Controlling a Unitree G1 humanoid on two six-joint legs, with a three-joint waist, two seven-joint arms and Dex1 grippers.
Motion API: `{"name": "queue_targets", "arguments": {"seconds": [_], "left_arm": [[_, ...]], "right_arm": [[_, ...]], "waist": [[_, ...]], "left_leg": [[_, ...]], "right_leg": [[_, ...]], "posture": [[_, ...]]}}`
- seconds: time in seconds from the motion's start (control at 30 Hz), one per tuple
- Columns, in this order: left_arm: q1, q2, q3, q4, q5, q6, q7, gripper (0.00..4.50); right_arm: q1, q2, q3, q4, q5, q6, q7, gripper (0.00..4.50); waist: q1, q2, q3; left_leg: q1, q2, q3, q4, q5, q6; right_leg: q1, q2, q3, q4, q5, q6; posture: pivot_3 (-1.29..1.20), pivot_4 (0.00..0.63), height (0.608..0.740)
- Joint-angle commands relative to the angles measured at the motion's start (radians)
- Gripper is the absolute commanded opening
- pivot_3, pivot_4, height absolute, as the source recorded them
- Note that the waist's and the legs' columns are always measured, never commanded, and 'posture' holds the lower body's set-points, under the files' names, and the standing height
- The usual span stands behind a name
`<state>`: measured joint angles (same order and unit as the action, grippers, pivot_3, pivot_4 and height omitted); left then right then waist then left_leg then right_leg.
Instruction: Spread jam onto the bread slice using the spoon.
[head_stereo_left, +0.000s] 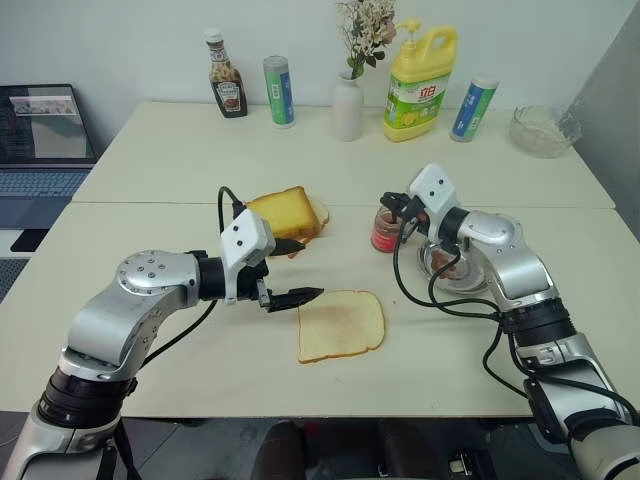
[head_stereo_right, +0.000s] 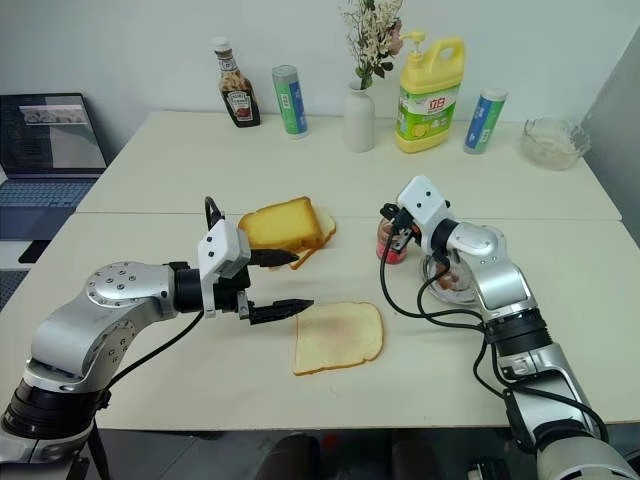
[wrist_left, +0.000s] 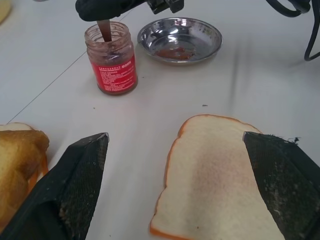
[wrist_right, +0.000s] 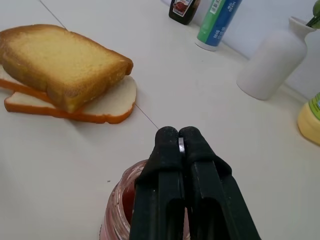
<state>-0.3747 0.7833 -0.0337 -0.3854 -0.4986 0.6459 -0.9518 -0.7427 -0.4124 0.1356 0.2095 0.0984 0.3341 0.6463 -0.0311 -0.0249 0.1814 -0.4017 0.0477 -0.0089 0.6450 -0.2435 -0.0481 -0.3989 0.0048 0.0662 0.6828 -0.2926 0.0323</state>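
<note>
The bread slice (head_stereo_left: 342, 325) lies flat near the table's front, pale with a tan crust. My left gripper (head_stereo_left: 305, 270) hovers open just left of it, and its two fingers frame the slice (wrist_left: 220, 185) in the left wrist view. The jam jar (head_stereo_left: 385, 230) stands upright behind the slice, beside a steel dish (head_stereo_left: 455, 268) smeared with red. My right gripper (wrist_right: 178, 134) is over the jar's mouth, shut on the spoon (wrist_left: 105, 31), whose handle slants down into the jam (wrist_left: 112, 70). The spoon's bowl is hidden inside the jar.
A stack of pale slices (head_stereo_left: 285, 215) topped by a golden one lies left of the jar. Along the back stand a ketchup bottle (head_stereo_left: 228, 88), two cans, a white vase (head_stereo_left: 347, 108), a yellow jug (head_stereo_left: 420, 85) and a glass bowl (head_stereo_left: 543, 130). A laptop (head_stereo_left: 40, 140) sits far left.
</note>
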Motion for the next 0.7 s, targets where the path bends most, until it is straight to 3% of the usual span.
{"name": "queue_targets", "arguments": {"seconds": [0.03,0.7], "left_arm": [[0.004,0.011,0.020,-0.025,0.003,-0.018,-0.001,4.50],[0.023,0.008,0.016,0.003,0.037,-0.057,-0.005,4.50]], "right_arm": [[-0.025,0.021,-0.051,-0.033,0.051,0.092,-0.011,0.06],[-0.036,0.102,-0.150,-0.060,0.150,0.297,-0.081,0.06]], "waist": [[-0.001,0.000,0.000],[-0.001,0.000,0.000]], "left_leg": [[0.000,0.000,0.000,0.000,0.000,0.000],[0.000,0.000,0.000,0.000,0.000,0.000]], "right_leg": [[0.000,0.000,0.000,0.000,0.000,0.000],[0.000,0.000,0.000,0.000,0.000,0.000]], "posture": [[0.00,0.150,0.740],[0.00,0.150,0.740]]}}
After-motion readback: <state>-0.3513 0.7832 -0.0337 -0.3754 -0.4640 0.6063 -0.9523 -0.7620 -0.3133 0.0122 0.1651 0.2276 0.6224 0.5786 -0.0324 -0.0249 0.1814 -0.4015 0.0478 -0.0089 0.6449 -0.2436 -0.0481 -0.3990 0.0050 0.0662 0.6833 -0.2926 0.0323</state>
